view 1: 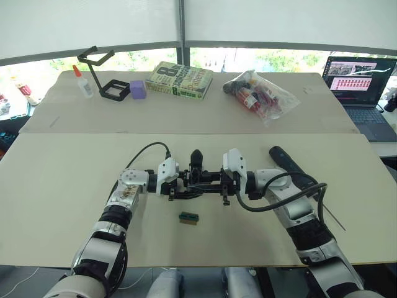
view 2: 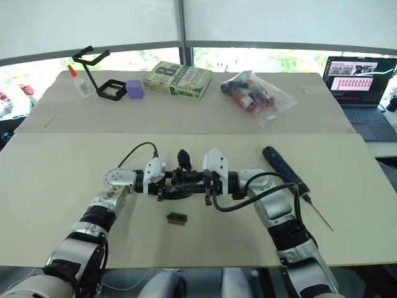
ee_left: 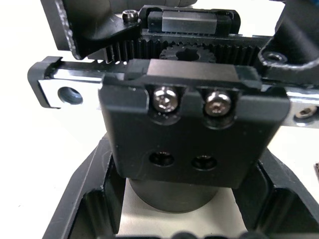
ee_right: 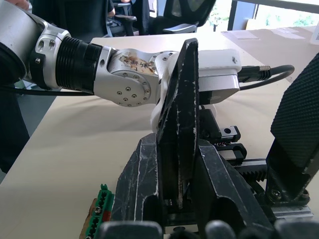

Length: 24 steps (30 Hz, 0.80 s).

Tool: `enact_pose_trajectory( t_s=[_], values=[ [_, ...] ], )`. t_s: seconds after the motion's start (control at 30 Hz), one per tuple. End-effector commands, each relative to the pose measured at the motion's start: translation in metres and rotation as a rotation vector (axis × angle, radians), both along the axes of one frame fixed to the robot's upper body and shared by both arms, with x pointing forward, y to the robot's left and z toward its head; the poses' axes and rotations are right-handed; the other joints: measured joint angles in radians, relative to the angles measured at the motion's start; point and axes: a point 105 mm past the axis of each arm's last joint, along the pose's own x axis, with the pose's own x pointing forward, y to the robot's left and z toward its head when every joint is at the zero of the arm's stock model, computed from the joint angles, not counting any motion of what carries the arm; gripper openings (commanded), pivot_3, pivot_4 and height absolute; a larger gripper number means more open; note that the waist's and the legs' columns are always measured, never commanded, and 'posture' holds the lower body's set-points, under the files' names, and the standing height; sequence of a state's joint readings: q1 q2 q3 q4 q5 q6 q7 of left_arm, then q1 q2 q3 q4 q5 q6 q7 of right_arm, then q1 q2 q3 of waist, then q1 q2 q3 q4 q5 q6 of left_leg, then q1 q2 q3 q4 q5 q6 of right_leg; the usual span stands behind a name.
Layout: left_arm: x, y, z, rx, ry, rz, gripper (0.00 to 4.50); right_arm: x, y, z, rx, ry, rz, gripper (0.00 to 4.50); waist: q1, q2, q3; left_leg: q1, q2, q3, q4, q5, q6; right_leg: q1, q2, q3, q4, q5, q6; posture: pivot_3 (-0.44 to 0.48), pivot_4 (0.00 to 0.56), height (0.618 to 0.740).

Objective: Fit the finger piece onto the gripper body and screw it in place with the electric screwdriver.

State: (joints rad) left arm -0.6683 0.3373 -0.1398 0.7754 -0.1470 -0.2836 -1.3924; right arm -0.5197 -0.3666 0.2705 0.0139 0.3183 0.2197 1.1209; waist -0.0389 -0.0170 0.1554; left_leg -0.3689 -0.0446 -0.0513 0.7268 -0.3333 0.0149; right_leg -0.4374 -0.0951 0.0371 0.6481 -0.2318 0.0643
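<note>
Left gripper (view 1: 176,184) and right gripper (view 1: 218,182) meet mid-table, the left clamped on the gripper body (view 1: 197,176), the right on its pointed finger, which stands upright. Electric screwdriver (view 1: 291,169) lies just beside the right forearm. Far table: clear plastic bag (view 1: 259,92) stuffed with small items, contents indistinct.

Beige table (view 1: 62,180): electric screwdriver (view 1: 290,164), green-and-brown block (view 1: 188,218).
</note>
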Motion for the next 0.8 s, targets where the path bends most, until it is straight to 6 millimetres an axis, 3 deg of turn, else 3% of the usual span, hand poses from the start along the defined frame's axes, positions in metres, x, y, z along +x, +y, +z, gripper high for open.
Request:
enact_pose_trajectory(
  t_s=[0.03, 0.27, 0.5, 0.67, 0.77, 0.8],
  values=[
    [-0.005, -0.002, -0.007, 0.017, 0.019, -0.016, 2.34, -0.002, 0.0, -0.012, -0.066, 0.028, 0.01, 0.38, 0.0, 0.0, 0.0, 0.0, 0.0, 0.0, 0.0, 0.0, 0.0, 0.0, 0.0, 0.0, 0.0, 0.0, 0.0, 0.0, 0.15, 0.74],
    [-0.005, -0.001, -0.008, 0.019, 0.019, -0.014, 2.34, 0.007, -0.012, -0.025, -0.175, 0.106, -0.063, 0.38, 0.001, 0.003, -0.006, 0.0, 0.0, 0.0, 0.0, 0.0, 0.0, 0.0, 0.0, 0.0, 0.0, 0.0, 0.0, 0.0, 0.15, 0.74],
    [-0.006, -0.002, -0.008, 0.016, 0.02, -0.011, 2.34, 0.014, -0.01, -0.026, -0.21, 0.098, -0.105, 0.38, -0.002, 0.003, -0.01, 0.001, 0.0, 0.0, 0.0, 0.0, 0.0, 0.001, 0.0, 0.0, 0.0, 0.0, 0.0, 0.0, 0.15, 0.74],
    [-0.006, -0.001, -0.009, 0.015, 0.024, -0.005, 2.34, 0.012, -0.004, -0.015, -0.172, 0.079, -0.089, 0.38, -0.003, 0.003, -0.012, 0.002, 0.0, 0.0, 0.0, 0.0, 0.0, 0.001, 0.0, 0.0, 0.0, 0.0, 0.0, 0.0, 0.15, 0.74],
    [-0.006, 0.0, -0.009, 0.013, 0.024, -0.002, 2.34, 0.013, -0.001, 0.002, -0.101, 0.039, -0.085, 0.38, -0.003, 0.003, -0.012, 0.002, 0.0, 0.0, 0.0, 0.0, 0.0, 0.001, 0.0, 0.0, 0.0, 0.0, 0.0, 0.0, 0.15, 0.74],
    [-0.006, 0.0, -0.01, 0.012, 0.024, -0.001, 2.34, 0.011, 0.0, 0.009, -0.069, 0.02, -0.068, 0.88, -0.003, 0.003, -0.012, 0.002, 0.0, 0.0, 0.0, 0.0, 0.0, 0.001, 0.0, 0.0, 0.0, 0.0, 0.0, 0.0, 0.15, 0.74]
  ],
)
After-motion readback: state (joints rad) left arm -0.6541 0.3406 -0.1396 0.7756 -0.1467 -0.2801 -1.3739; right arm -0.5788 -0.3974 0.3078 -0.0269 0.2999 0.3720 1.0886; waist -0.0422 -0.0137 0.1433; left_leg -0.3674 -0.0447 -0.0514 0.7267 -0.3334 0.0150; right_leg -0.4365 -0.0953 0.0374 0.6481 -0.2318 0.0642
